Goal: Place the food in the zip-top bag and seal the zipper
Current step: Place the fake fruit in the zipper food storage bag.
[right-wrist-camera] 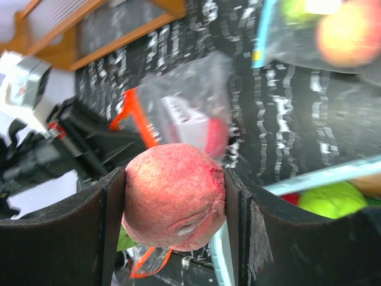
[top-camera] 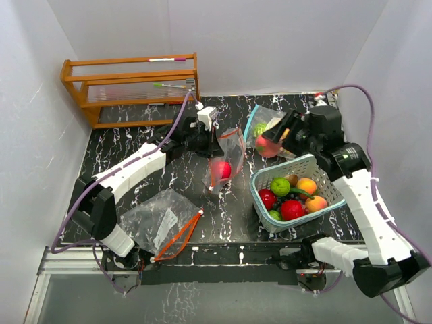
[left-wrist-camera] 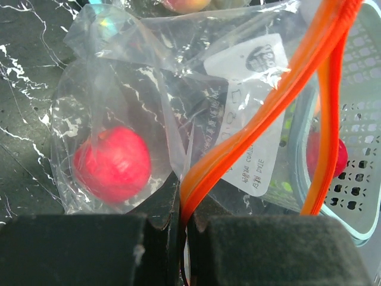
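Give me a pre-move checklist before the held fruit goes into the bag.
1. Left end effector shut on the orange zipper of the bag: ok.
2. Zipper tracks parted: ok.
3. Mouth wide enough for the fruit: cannot tell.
4. Right end effector clamping the reddish fruit: ok.
5. Fruit above the bag mouth: not ok, it is off to the side, near the basket.

The counter (top-camera: 121,128) looks like smooth, slightly shiny black stone with white veins. The zip-top bag (left-wrist-camera: 178,65) is clear, thin, crinkly plastic with a smooth orange plastic zipper (left-wrist-camera: 268,113). The basket (top-camera: 307,164) is teal plastic. The rack (top-camera: 115,62) is wood. The red fruit (right-wrist-camera: 175,202) looks matt and speckled.
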Robot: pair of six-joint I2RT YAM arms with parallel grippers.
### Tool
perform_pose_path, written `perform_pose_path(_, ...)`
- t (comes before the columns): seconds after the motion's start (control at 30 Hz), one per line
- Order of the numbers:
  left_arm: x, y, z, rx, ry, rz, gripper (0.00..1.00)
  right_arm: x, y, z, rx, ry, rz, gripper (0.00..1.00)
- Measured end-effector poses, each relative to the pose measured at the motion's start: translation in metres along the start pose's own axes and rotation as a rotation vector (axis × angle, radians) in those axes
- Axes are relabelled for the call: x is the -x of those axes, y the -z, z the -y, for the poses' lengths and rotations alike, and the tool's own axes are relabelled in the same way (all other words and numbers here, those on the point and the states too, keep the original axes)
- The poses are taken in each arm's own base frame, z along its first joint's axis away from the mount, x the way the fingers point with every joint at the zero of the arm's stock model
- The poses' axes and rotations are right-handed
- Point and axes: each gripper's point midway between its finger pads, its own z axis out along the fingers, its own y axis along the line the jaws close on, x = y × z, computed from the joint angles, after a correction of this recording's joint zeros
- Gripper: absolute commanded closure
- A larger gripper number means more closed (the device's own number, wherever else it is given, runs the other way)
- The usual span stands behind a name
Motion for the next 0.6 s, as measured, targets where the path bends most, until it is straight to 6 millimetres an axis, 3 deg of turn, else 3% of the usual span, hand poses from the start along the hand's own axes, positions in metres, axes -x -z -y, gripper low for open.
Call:
perform_pose_path(0.1, 0.004, 0.001, 0.002, -0.003, -0.003, 0.007, 1.00, -0.011, -0.013, -0.035, 0.087, 0.045, -0.031, 0.92)
perform_pose_path(0.2, 0.005, 0.001, 0.003, -0.004, -0.003, 0.012, 1.00, -0.040, -0.022, -0.077, 0.176, 0.124, -0.092, 0.92)
perform_pose_path(0.3, 0.005, 0.001, 0.003, -0.004, 0.001, 0.012, 1.00, -0.059, -0.032, -0.104, 0.229, 0.168, -0.122, 0.92)
perform_pose_path(0.4, 0.005, 0.001, 0.003, -0.004, 0.002, 0.012, 1.00, -0.067, -0.041, -0.111, 0.227, 0.175, -0.120, 0.92)
perform_pose_path(0.6, 0.005, 0.001, 0.003, -0.003, 0.002, 0.011, 1.00, -0.052, -0.052, -0.101, 0.159, 0.154, -0.024, 0.92)
